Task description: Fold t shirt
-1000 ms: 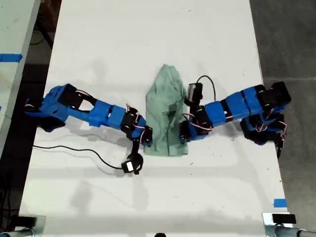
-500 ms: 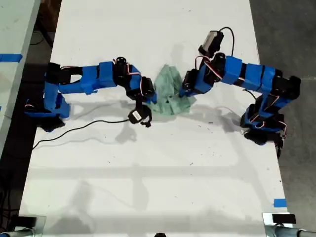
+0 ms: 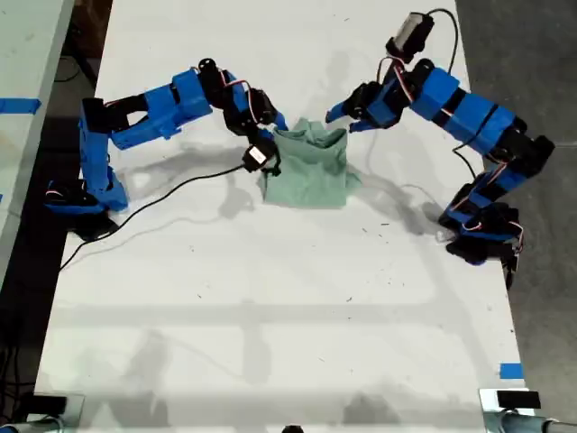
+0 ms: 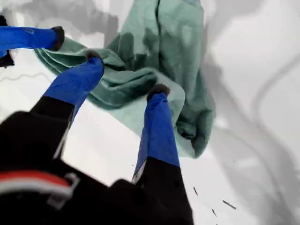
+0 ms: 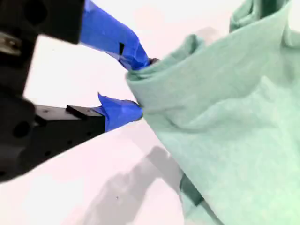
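- A robotics lab or workshop: my two blue arms sit on a bare white desk.
- Blue tape marks the desk; grey floor beside it.

No text, label, brand, number or sign can be read in any view; nothing on the arms, the cloth or the counter bears legible writing.

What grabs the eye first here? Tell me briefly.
A crumpled mint shirt lies folded in the upper middle of the white table in the exterior view, with a blue arm on either side. My second gripper pinches its folded edge, while my first gripper hangs open over it.
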`<state>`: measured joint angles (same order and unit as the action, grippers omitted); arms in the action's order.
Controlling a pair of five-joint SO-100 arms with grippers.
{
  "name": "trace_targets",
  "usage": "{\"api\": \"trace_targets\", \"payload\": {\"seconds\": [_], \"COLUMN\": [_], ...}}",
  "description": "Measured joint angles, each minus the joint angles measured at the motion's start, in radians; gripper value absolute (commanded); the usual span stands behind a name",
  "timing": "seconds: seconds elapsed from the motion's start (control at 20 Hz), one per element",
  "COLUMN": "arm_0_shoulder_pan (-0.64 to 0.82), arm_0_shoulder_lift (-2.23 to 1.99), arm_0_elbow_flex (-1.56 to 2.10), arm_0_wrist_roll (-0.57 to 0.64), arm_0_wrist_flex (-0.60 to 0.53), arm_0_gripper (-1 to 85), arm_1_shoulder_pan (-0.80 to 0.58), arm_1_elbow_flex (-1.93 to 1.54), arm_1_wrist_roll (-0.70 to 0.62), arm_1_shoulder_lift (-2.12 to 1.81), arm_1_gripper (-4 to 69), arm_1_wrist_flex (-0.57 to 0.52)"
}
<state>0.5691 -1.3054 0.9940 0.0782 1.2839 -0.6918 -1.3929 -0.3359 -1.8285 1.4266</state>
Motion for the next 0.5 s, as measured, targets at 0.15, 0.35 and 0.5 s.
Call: {"api": "trace_targets", "payload": {"seconds": [0.15,0.35,0.5], "arm_0_shoulder_pan": [0.071,0.164,0.029], "arm_0_shoulder_lift": [-0.101,-0.262,-0.543], "arm_0_elbow_flex": [0.000,0.003,0.109], "arm_0_wrist_roll": [0.035,0.098,0.100], "arm_0_wrist_flex": [0.057,0.207,0.264], "arm_0_gripper": [11.0,-0.2,-0.2], "arm_1_shoulder_pan": [-0.080,-0.098,0.095], "arm_1_elbow_flex": [0.026,0.025,-0.052], "arm_1_wrist_roll": [-0.012,-0.012,-0.002], "arm_1_shoulder_lift": [0.000,-0.146,-0.405], "arm_1_gripper": [20.4,2.4,2.6], "arm_1_wrist_flex": [0.104,0.236,0.285]}}
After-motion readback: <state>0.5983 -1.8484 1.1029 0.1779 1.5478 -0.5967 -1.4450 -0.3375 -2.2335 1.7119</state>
